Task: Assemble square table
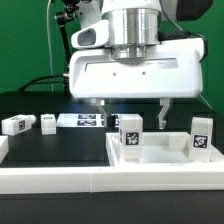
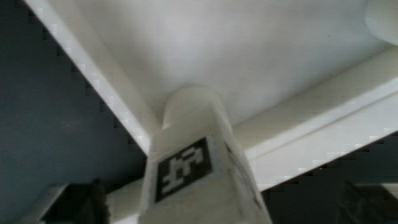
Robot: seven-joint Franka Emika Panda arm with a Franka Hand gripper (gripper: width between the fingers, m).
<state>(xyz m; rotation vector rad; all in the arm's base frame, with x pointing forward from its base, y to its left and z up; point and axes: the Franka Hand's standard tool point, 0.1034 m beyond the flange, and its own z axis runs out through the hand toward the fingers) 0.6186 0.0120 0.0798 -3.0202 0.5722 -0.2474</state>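
- We see the square slab (image 1: 165, 158) lying at the exterior view's right, with the near leg (image 1: 130, 136) and the far leg (image 1: 202, 140) upright on it.
- The gripper (image 1: 131, 112) hangs over the near leg, jaws spread wide, touching nothing.
- Two loose legs (image 1: 15, 124) lie on the black table (image 1: 60, 148) beside the marker board (image 1: 85, 120).

Black table (image 1: 60, 148) carries the square tabletop slab (image 1: 165, 158), one loose leg (image 1: 15, 124) on its side, a second leg (image 1: 47, 122) beside it, the marker board (image 1: 85, 120) and a long white rail (image 1: 50, 185).
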